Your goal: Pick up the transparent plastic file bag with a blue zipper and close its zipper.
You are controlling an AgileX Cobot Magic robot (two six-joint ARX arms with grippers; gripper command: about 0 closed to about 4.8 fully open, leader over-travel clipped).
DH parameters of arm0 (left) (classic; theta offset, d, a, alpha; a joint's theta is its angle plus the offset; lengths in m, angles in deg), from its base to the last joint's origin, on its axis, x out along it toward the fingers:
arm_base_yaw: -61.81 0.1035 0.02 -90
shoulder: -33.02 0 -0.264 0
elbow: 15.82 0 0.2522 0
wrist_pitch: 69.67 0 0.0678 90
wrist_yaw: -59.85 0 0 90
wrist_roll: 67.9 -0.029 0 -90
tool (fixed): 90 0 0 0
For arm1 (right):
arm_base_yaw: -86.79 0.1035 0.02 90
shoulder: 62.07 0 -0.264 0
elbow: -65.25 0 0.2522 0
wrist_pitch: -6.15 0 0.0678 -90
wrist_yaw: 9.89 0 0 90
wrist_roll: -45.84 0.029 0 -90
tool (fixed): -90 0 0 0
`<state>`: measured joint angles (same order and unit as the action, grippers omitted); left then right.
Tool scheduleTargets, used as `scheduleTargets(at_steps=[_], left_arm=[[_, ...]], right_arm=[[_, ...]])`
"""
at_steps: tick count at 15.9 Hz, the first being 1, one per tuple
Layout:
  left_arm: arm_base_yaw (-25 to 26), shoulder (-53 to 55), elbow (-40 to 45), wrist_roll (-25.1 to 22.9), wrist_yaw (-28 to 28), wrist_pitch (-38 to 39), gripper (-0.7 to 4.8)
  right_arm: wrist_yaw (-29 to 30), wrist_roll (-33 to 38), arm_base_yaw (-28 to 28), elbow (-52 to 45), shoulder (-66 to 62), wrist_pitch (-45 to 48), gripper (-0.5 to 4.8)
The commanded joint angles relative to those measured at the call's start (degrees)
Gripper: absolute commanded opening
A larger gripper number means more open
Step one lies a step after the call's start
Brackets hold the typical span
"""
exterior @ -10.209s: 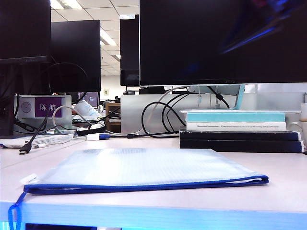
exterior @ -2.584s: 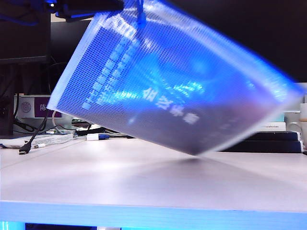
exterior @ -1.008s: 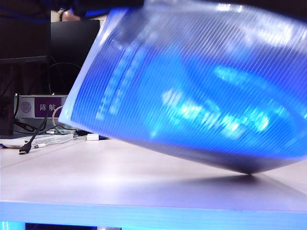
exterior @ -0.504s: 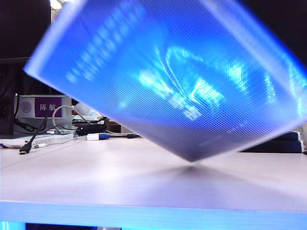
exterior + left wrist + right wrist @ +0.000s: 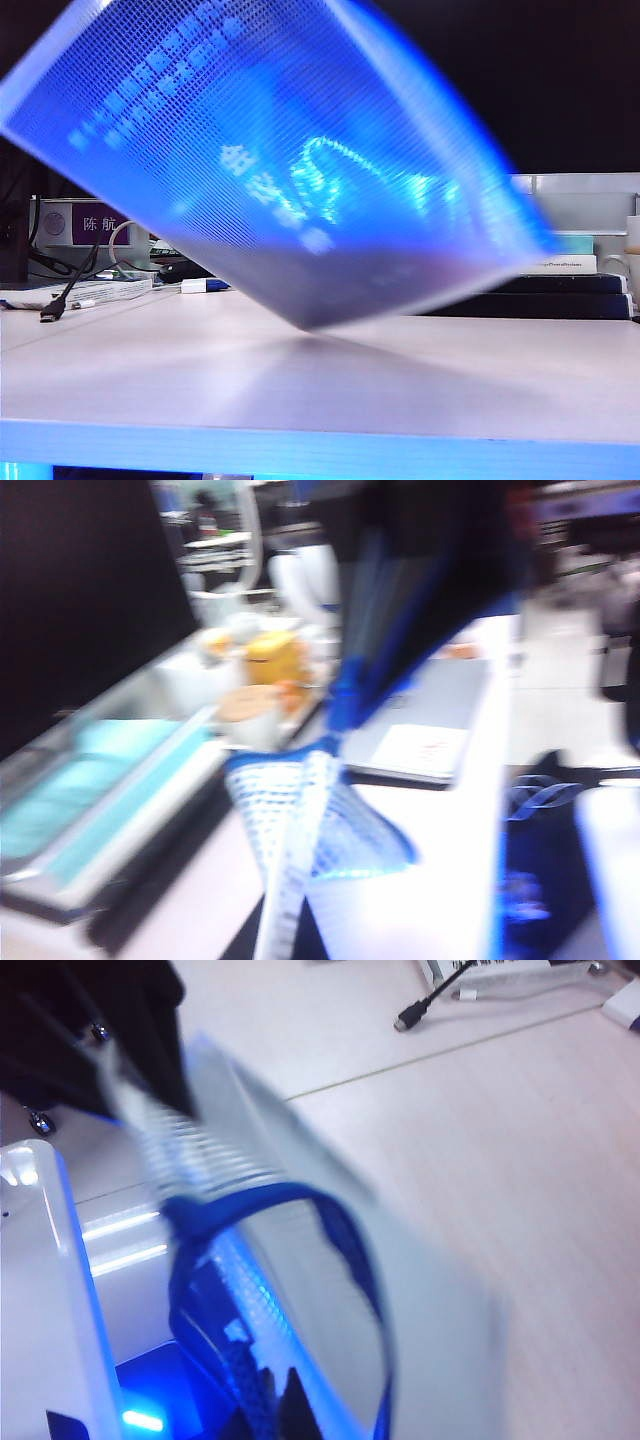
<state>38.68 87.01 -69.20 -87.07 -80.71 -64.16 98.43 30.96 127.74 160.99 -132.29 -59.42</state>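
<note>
At the left of the exterior view the file bag (image 5: 270,170) hangs tilted in the air above the surface (image 5: 320,390), only its lowest corner near it. In its wrist view the left hand (image 5: 425,550) is clamped on a white strip at the bag's corner. The right hand (image 5: 120,1050) is pinched on the blue zipper strap, close to the left hand. Lifting looks done; next, one hand must draw the slider along while the other holds the bag taut.
</note>
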Motion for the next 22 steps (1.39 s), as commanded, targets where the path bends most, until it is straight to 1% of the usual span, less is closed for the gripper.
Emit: scheduleTargets(at_steps=[1, 3, 4, 5, 6, 8, 9, 11, 12, 13, 14, 15, 16, 17, 18, 19, 20, 22], left_arm=[[0.33, -0.59, -0.26, 1.97, -3.78, -0.13, -0.05], [0.24, -0.52, -0.26, 2.51, -3.17, 0.2, -0.05], [0.24, -0.52, -0.26, 2.45, -3.04, 0.15, -0.02], [0.04, -0.39, -0.26, 2.64, -3.06, 0.02, 3.79], [0.0, -0.37, -0.26, 3.61, -3.1, 0.0, 4.79], [-0.31, -0.35, -0.26, 3.58, -4.83, -0.07, 4.79], [-1.27, -0.37, -0.26, 3.65, -4.63, -0.22, 4.79], [-3.8, -0.24, -0.26, 6.14, -4.52, -1.46, 4.79], [-5.7, -0.17, -0.26, 7.21, -3.54, -1.86, 4.79], [-8.46, -0.17, -0.26, 8.79, 1.05, -1.88, 4.79], [-11.1, -0.17, -0.26, 10.95, 7.61, -1.7, 4.79], [-13.2, -0.17, -0.26, 13.7, 16.06, -1.46, 4.79], [-15.15, -0.17, -0.26, 17.88, 26.69, -0.68, 4.79], [-17.38, -0.17, -0.26, 21.9, 39.67, 1.44, 4.79], [-18.73, -0.2, -0.26, 22.43, 47.41, 3.76, 4.79], [-19.23, -0.17, -0.24, 22.16, 49.18, 4.83, 4.79], [-19.26, -0.13, -0.24, 21.68, 48.19, 4.81, 4.79], [-19.26, -0.11, -0.24, 19.02, 44.52, 3.72, 4.79]], right_arm=[[-2.51, 0.22, -0.57, 0.24, 0.55, -1.9, -0.06], [-2.36, 0.22, -0.55, 0.24, 0.5, -1.22, -0.06], [-1.2, 0.31, -0.55, 0.24, 0.26, -0.37, -0.06], [-1.18, 0.33, -0.55, 0.24, 0.2, 1.14, -0.06], [-1.18, 0.42, -0.55, 0.24, 0.2, 1.81, -0.06], [1.51, 1.51, -0.57, 0.24, -0.17, 3.87, -0.06], [1.55, 1.57, -0.57, 0.24, -0.5, 4.68, -0.06], [2.23, 1.62, -0.55, 0.24, -1.55, 6.23, -0.06], [2.99, 2.32, -0.52, 0.24, -2.62, 7.41, -0.06], [3.21, 3.32, -0.52, 0.24, -3.74, 8.94, -0.06], [3.78, 3.3, -0.5, 0.24, -4.57, 10.25, -0.06], [3.89, 3.32, -0.46, 0.24, -5.27, 11.63, -0.06], [3.87, 3.32, -0.37, 0.26, -5.88, 13.07, -0.06], [3.58, 3.32, -0.37, 0.26, -6.34, 14.64, -0.06], [3.21, 3.32, -0.39, 0.26, -6.62, 16.22, -0.06], [3.26, 3.37, -0.39, 0.26, -6.69, 17.44, -0.06], [3.26, 3.41, -0.39, 0.26, -6.69, 18.12, -0.06], [3.48, 4.2, -0.37, 0.26, -6.69, 19.74, -0.06]])
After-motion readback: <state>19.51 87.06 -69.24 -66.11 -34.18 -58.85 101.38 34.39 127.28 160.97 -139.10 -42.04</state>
